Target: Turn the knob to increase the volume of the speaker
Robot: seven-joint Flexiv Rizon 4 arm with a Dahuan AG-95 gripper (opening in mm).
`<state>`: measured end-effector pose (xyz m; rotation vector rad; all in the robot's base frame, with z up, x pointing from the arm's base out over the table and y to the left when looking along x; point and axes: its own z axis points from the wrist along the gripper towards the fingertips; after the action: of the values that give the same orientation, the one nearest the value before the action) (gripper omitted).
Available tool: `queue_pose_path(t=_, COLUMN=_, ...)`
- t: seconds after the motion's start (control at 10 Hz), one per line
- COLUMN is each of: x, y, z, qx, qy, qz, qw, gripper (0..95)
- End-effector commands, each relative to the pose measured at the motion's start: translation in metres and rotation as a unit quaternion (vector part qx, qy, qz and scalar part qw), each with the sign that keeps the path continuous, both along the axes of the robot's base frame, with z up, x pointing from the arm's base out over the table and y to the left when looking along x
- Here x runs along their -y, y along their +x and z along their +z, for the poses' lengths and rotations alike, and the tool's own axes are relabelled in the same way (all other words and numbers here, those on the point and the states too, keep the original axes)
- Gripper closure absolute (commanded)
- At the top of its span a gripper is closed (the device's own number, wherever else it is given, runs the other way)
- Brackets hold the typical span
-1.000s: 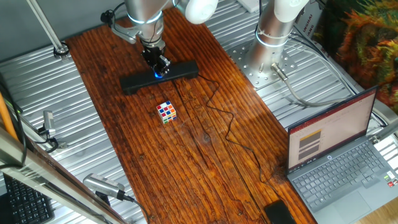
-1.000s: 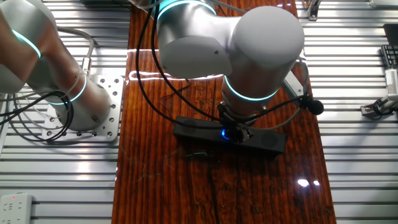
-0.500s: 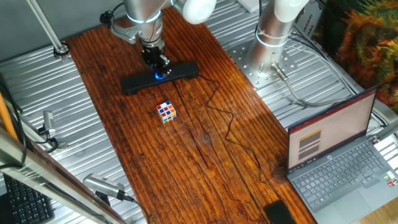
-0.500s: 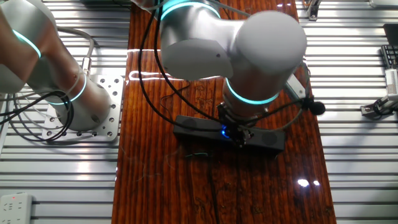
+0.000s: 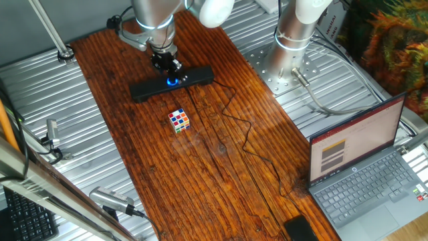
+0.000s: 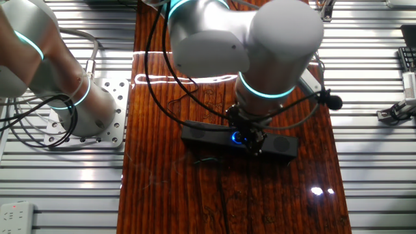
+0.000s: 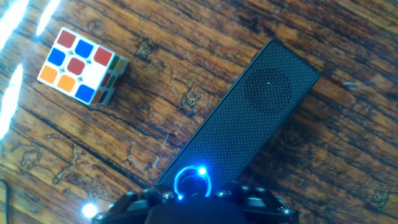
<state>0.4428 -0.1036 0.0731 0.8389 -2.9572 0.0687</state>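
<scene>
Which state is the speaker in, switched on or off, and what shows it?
On. A blue ring glows around the knob at the middle of the speaker, seen in all three views, right at the gripper.

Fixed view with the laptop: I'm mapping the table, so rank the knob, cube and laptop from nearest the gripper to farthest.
1. Knob, right at the gripper, mid-speaker.
2. Cube, just in front of the speaker.
3. Laptop, far off at the table's other end.

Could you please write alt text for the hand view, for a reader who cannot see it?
The claw sits at the bottom edge over the blue-lit knob of a black speaker lying diagonally on a wooden table. A multicoloured puzzle cube rests apart at the upper left.
</scene>
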Motion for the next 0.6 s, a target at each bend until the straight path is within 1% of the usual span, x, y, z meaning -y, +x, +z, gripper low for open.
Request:
queue_pose_path(t=0.1, x=-0.001, y=0.000, z=0.007, qx=0.005, qy=-0.006, qz=0.003, qw=1.0000, gripper=38.0)
queue_pose_path(t=0.2, x=-0.002, y=0.000, z=0.009, qx=0.009, qy=-0.010, qz=0.008, qw=0.9999, gripper=38.0)
queue_pose_path(t=0.3, x=-0.002, y=0.000, z=0.011, qx=0.014, qy=-0.011, qz=0.009, qw=0.9998, gripper=38.0)
queue_pose_path(t=0.4, x=-0.003, y=0.000, z=0.014, qx=0.021, qy=-0.010, qz=0.008, qw=0.9997, gripper=38.0)
queue_pose_path(t=0.6, x=-0.005, y=0.001, z=0.019, qx=0.020, qy=-0.011, qz=0.007, qw=0.9997, gripper=38.0)
